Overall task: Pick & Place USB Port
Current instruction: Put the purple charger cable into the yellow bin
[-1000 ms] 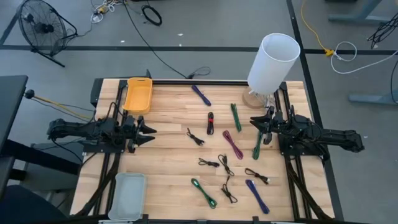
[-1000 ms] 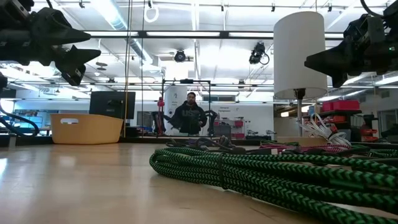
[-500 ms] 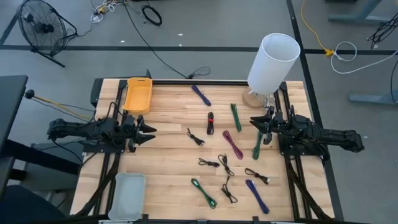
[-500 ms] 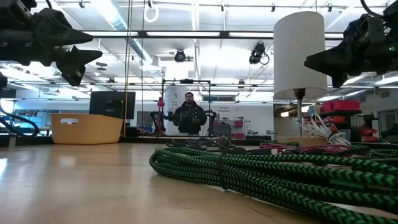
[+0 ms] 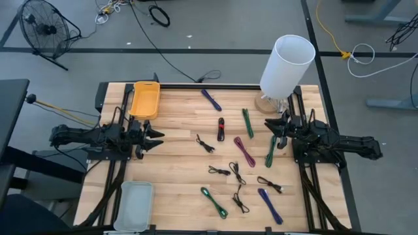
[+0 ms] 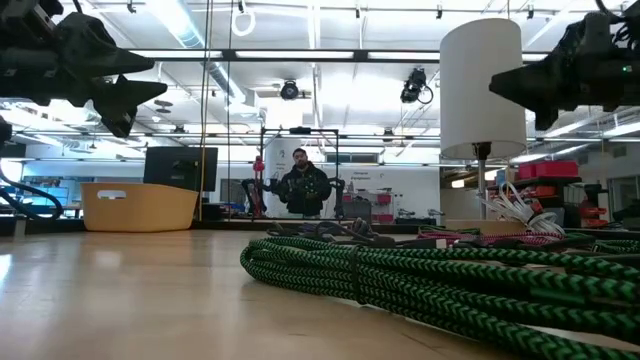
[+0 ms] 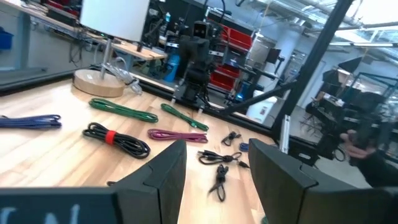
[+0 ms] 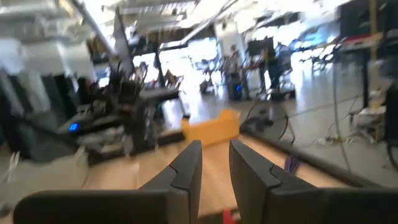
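Note:
Several bundled cables lie flat on the wooden table between the arms: blue [image 5: 211, 99], green [image 5: 247, 122], black with a red tie [image 5: 221, 128], pink [image 5: 245, 151]. Short black cables with plug ends [image 5: 220, 171] lie nearer the front edge. Which of these is the USB port I cannot tell. My left gripper [image 5: 160, 138] hovers level at the table's left, open, with nothing between its fingers [image 7: 214, 168]. At the table's right my right gripper [image 5: 268, 125] hovers above the cables, its fingers [image 8: 216, 165] a small gap apart and empty.
An orange bin [image 5: 145, 99] stands at the far left and a grey tray [image 5: 134, 203] at the near left. A white lamp shade [image 5: 287, 62] rises at the far right, close to my right arm. A person [image 6: 300, 185] stands beyond the far edge.
My right gripper has tipped its fingers a little upward while staying in place. No cable has moved.

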Robot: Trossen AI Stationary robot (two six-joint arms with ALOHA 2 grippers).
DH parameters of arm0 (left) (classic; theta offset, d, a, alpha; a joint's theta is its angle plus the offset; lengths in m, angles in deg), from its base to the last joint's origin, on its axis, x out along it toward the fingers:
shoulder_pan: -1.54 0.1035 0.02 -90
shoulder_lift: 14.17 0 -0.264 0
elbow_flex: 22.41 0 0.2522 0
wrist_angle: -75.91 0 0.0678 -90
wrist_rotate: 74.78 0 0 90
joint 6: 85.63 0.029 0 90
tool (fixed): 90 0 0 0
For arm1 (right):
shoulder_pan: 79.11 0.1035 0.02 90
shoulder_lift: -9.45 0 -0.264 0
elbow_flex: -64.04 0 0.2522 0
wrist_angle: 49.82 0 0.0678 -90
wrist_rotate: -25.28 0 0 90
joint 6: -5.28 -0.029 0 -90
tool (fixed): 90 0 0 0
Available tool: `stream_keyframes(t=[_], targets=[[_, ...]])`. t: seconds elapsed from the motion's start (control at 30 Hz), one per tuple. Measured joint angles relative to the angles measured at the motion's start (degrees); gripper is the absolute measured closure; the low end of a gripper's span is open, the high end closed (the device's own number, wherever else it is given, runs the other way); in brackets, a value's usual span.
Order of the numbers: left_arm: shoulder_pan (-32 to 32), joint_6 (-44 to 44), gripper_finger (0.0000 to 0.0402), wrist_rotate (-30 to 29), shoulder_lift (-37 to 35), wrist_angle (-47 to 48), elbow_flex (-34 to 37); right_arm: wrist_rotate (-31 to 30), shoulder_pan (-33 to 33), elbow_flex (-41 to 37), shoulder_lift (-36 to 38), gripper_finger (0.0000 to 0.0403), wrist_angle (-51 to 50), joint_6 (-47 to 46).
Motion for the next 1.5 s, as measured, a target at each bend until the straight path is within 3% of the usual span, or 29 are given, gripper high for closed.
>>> stream_keyframes(t=[0.13, 0.27, 0.4, 0.53, 0.67, 0.9, 1.13, 1.33, 1.5], targets=[[0.0, 2.27, 0.0223, -3.75, 0.0, -0.3, 0.0, -3.92, 0.02, -0.01, 0.02, 0.0319, 6.51, 1.97], [0.0, 3.88, 0.0223, -7.76, 0.0, -0.55, 0.0, -2.36, -0.22, 0.05, 0.0, 0.0319, 11.65, 8.05], [0.0, 4.0, 0.0223, -8.34, 0.0, -0.68, 0.0, -2.99, -1.61, 3.73, -1.18, 0.0319, 6.93, 10.42], [0.04, 4.04, 0.0223, -8.74, 0.02, -1.07, 0.0, -2.42, -2.83, 10.44, -7.21, 0.0319, 1.15, 10.83], [0.04, 4.57, 0.0223, -8.99, 0.01, -1.33, 0.0, -3.21, -4.13, 18.25, -18.34, 0.0319, -2.13, 12.37], [0.04, 4.39, 0.0223, -9.2, 0.01, -1.66, 0.0, -2.86, -9.6, 32.71, -45.23, 0.0319, -4.19, 13.8], [0.04, 3.93, 0.0223, -9.03, 0.0, -1.76, 0.0, 6.91, -16.78, 47.86, -69.13, 0.0319, -4.48, 13.73], [0.04, 3.91, 0.0223, -8.99, 0.0, -1.88, 0.0, 8.38, -21.18, 58.27, -84.74, 0.0319, -8.58, 12.42], [0.04, 3.93, 0.0223, -8.99, 0.0, -1.91, 0.0, 9.64, -23.55, 62.52, -94.63, 0.0319, -9.48, 11.67]])
